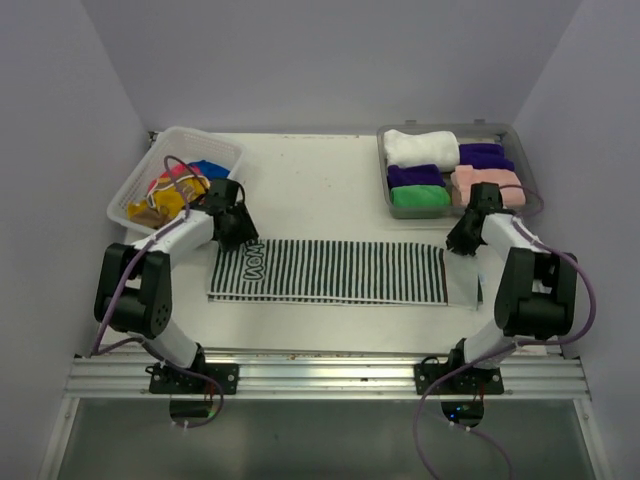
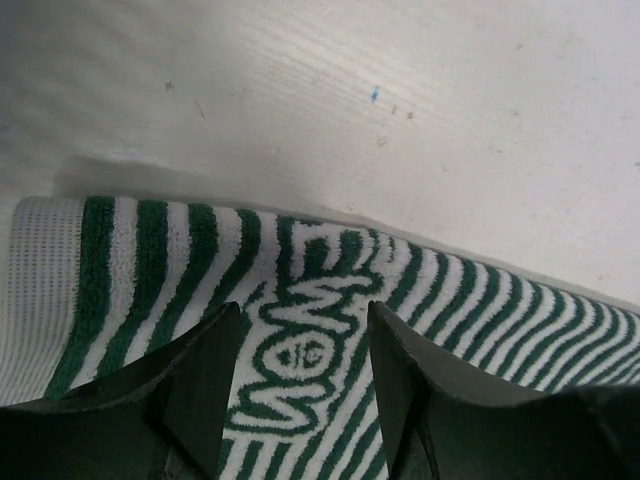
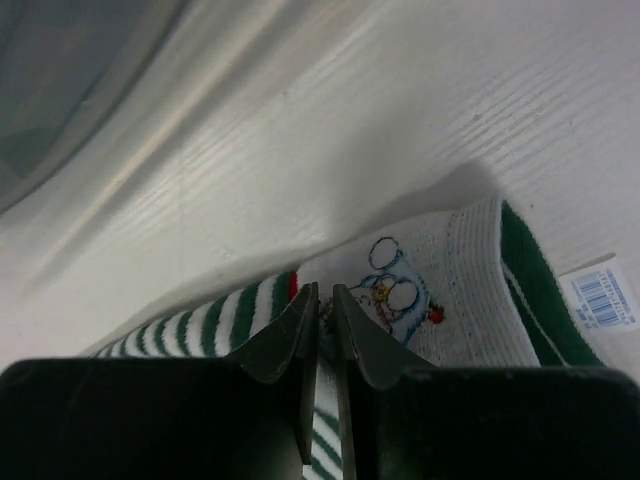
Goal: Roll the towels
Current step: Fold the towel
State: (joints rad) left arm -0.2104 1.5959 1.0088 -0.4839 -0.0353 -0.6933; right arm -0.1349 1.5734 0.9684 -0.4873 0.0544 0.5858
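Observation:
A green-and-white striped towel (image 1: 330,270) lies spread flat across the table's near middle. My left gripper (image 1: 240,232) is open just above its left end, its jaws either side of the woven lettering (image 2: 300,330); the towel (image 2: 150,260) fills that view's lower half. My right gripper (image 1: 462,243) is at the towel's far right corner. In the right wrist view the gripper (image 3: 322,300) is shut on a fold of the towel (image 3: 440,290), beside a small embroidered figure. Rolled white, purple, green and pink towels lie in the tray. Loose yellow, pink and blue towels (image 1: 180,190) are in the basket.
A white lattice basket (image 1: 135,185) stands at the back left, close behind my left gripper. A shallow grey tray (image 1: 382,170) stands at the back right, just behind my right gripper, and its wall shows in the right wrist view (image 3: 60,80). A barcode label (image 3: 598,298) is on the towel's end.

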